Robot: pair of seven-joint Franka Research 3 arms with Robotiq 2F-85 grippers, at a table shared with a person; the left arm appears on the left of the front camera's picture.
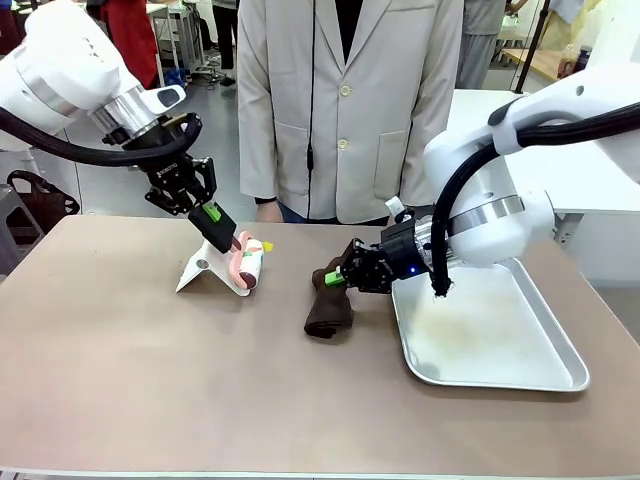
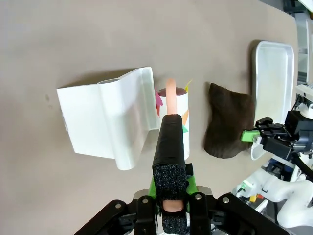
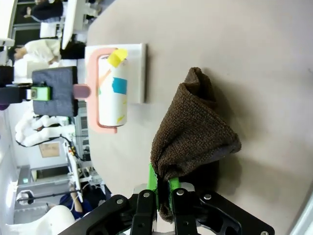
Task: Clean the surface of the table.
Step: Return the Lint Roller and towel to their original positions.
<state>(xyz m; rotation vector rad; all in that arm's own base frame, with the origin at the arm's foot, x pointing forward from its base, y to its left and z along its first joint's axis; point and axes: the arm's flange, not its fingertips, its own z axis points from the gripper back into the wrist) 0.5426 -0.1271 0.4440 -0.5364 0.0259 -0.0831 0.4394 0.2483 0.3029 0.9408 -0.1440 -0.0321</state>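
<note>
Left arm (image 1: 218,228) angles down, right arm (image 1: 340,275) reaches across the table (image 1: 130,380).

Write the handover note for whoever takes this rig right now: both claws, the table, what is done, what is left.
Left claw: shut on the pink handle of the lint roller, which rests beside the white stand.
Right claw: shut on the brown cloth, whose lower end lies on the table left of the metal tray.
Done: both tools gripped.
Left: wiping and rolling the tabletop; how much has been cleaned cannot be told.
</note>
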